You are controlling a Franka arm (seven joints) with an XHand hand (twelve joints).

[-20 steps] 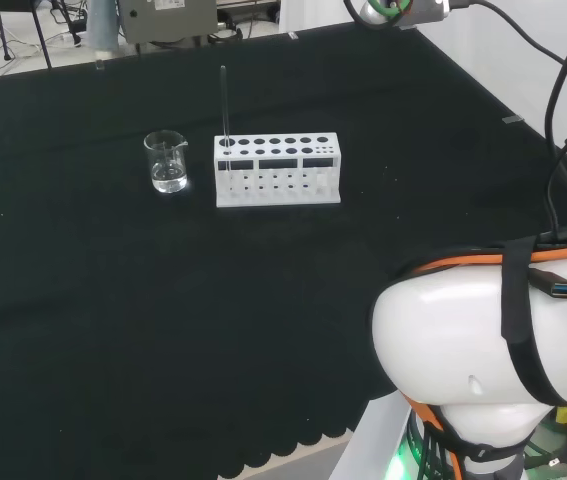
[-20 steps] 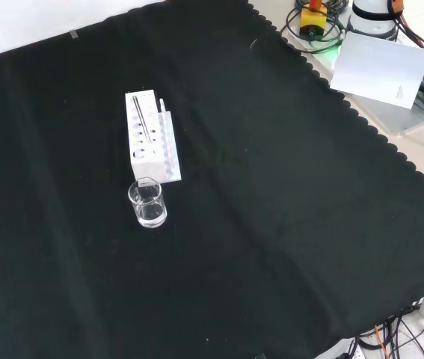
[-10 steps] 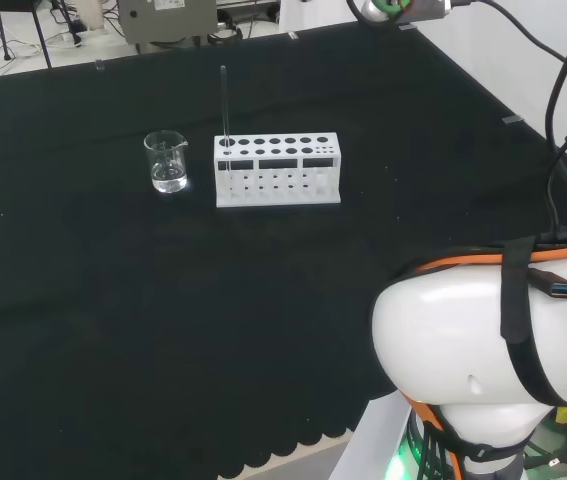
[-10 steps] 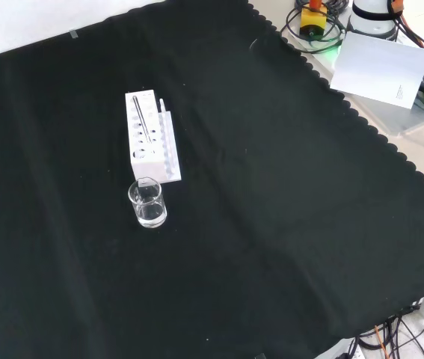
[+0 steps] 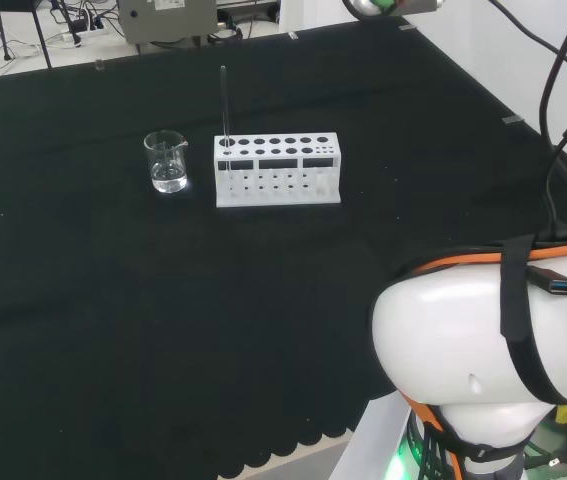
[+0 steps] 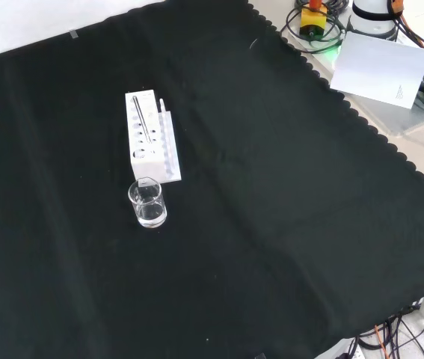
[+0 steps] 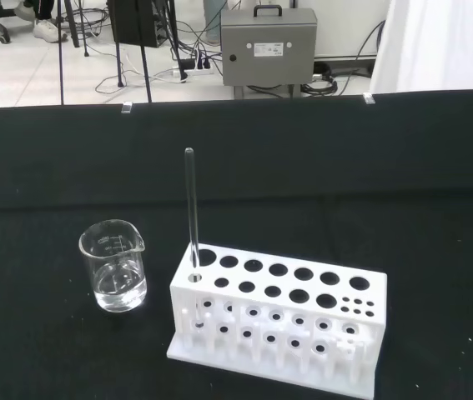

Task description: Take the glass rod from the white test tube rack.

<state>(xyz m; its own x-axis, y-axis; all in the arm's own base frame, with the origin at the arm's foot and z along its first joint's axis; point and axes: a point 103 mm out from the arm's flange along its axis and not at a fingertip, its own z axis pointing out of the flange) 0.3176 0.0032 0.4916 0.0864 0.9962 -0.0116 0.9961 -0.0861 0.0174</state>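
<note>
In the head view the arm's big white link (image 5: 473,350) stands nearest, at the table's near edge, and the black cloth (image 5: 113,330) runs bare from its scalloped hem up to the white test tube rack (image 5: 277,169). The glass rod (image 5: 224,103) stands upright in the rack's end hole, on the side nearest the beaker (image 5: 167,162), which sits just beside that end and apart from it. A little clear liquid seems to lie in the beaker's bottom, hard to judge through the glass. In the wrist view the rod's lower part is lost within the rack. Beyond the rack, past the cloth's far edge, a grey metal box (image 7: 269,46) sits on a pale floor among cables and stand legs. Whether the fingers are spread or curled I cannot tell.
</note>
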